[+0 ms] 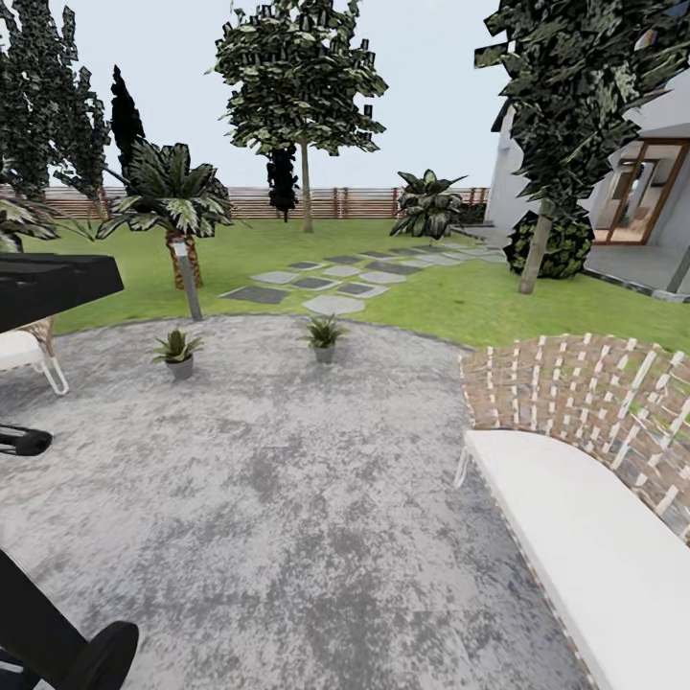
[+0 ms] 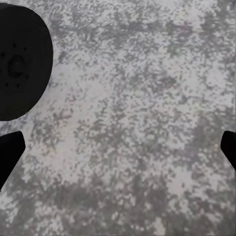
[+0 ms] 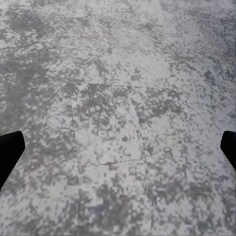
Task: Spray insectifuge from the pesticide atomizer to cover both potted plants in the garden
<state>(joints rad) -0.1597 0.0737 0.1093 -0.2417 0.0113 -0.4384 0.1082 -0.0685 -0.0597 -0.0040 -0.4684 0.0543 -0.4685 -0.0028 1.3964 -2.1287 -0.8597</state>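
Fingers (image 2: 10, 152) wide apart, empty.

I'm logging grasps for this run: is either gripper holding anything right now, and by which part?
Nothing: left gripper and right gripper hang open over bare paving.

Head view: raised, facing forward and slightly down across the paved area (image 1: 287, 498) toward lawn (image 1: 460, 297) and fence (image 1: 316, 202). Left and right wrist views: close, facing down onto mottled paving (image 2: 132, 123) (image 3: 118, 113), shared with the head view.
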